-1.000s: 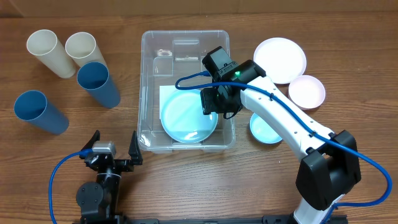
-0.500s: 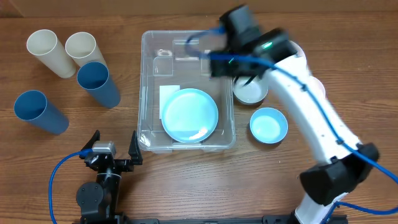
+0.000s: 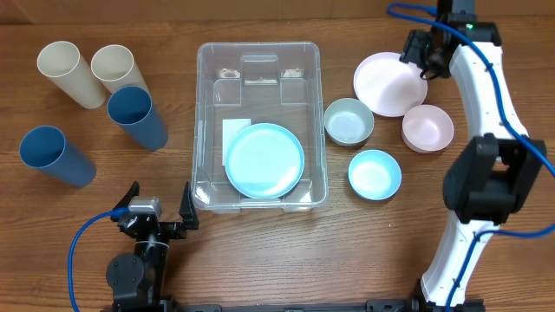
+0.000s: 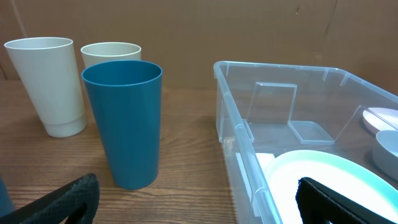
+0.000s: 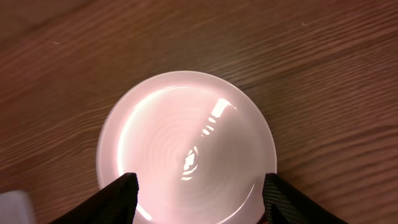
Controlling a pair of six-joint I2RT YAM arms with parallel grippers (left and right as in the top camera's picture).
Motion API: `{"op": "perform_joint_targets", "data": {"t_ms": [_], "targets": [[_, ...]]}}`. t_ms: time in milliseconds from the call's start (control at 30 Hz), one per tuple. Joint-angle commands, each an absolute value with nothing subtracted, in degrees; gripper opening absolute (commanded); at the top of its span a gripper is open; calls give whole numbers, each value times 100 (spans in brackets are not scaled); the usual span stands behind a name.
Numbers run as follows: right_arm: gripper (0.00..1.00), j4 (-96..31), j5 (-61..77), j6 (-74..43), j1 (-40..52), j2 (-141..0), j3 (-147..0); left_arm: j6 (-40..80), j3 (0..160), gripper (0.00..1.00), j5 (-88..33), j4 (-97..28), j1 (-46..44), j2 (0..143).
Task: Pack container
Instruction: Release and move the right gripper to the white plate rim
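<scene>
1. The container point(image 3: 202, 113) stands just beyond the left gripper point(image 3: 159, 201), whose jaws are spread wide with nothing in them.
2. We see the bin at mid-table, mouth upward, with its long axis running from the robot's side toward the far side.
3. Inside it, a light blue plate point(image 3: 264, 159) lies flat at the near end, overlapping a white label point(image 3: 236, 130).
4. At the far right, the right gripper point(image 5: 199, 199) hangs over a pink plate point(image 3: 388, 84), its jaws partly apart and gripping nothing.
</scene>
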State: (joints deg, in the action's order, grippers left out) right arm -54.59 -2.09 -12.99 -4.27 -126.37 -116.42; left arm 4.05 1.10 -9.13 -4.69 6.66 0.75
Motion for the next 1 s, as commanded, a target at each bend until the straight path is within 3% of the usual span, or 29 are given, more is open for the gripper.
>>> {"op": "perform_joint_targets", "data": {"t_ms": [0,767,833,967], "targets": [[66,-5227,-493,-1146,-624,-13054,-11705,336,82,100,-882,-462,716,25],[56,-5015,89,-869,-1111,-13933,-11546,336,82,100,-882,-462,716,25],[52,-5074,158,-869,-1109,-14079,-11546,336,82,100,-882,-462,716,25],[34,-5107,180,-871,-1094,-14254,-11546,336,82,100,-882,-462,716,25]]}}
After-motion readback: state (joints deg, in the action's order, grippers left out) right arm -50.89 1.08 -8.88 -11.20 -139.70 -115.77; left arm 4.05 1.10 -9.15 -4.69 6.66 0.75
